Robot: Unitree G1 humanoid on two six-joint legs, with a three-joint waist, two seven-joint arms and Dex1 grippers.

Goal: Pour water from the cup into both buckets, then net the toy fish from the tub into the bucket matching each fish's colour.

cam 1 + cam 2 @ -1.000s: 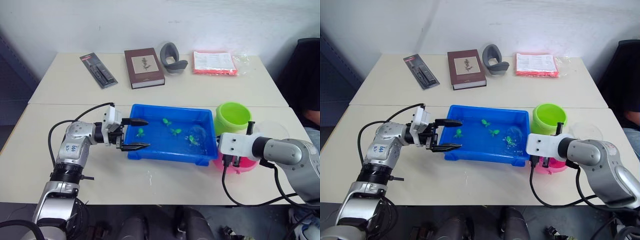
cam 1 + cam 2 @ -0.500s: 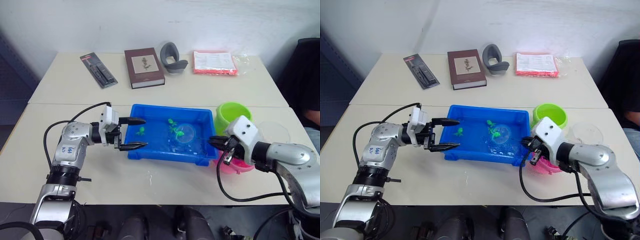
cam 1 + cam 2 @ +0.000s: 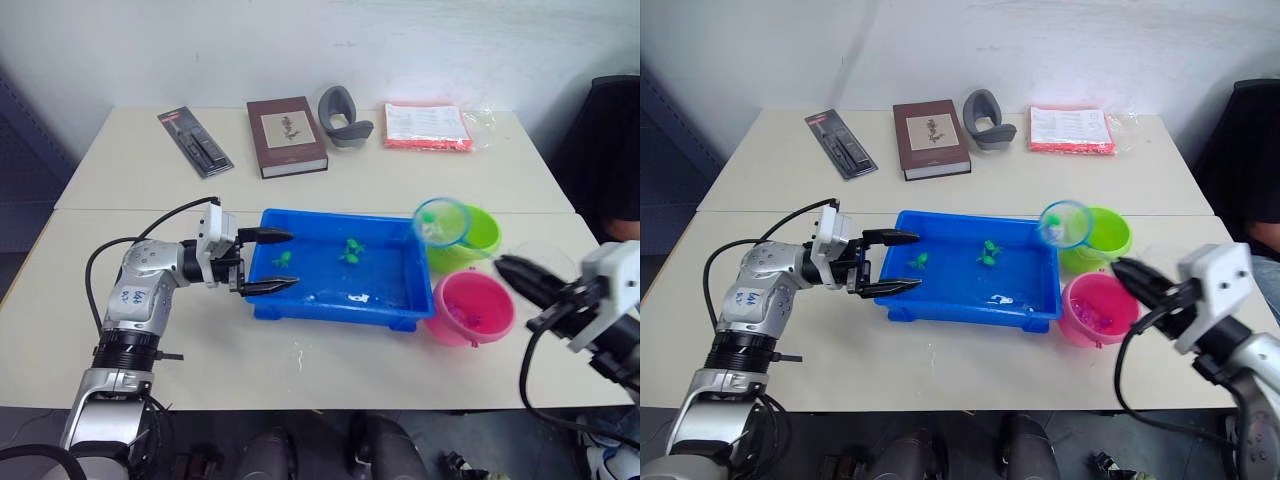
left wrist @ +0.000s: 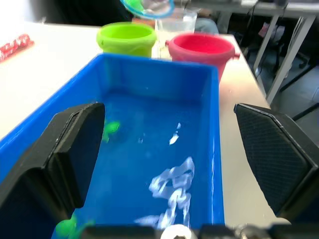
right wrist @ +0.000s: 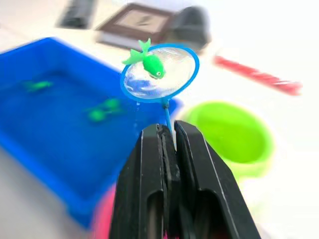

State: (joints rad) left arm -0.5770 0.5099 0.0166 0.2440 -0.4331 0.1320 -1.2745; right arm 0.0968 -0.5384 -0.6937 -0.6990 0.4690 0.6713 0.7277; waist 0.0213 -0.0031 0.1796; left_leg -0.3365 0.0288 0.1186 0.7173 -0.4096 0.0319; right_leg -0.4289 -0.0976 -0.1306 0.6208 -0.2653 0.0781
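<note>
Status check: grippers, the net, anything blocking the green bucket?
Right gripper shut on net handle; net holds a green fish, near green bucket. Left gripper open at tub edge. Nothing seen blocking the bucket.

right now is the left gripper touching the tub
No. In the left eye view the open left gripper is held above the tub end wall, both fingertips over the tub. No view shows contact.

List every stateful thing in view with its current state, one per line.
Net: raised, holding one green fish.
Right tool: shut on the net's handle.
Left tool: open, at the tub's end.
Tub: holds water and green fish.
Green bucket: upright, under the net.
Pink bucket: upright, pink fish inside.
</note>
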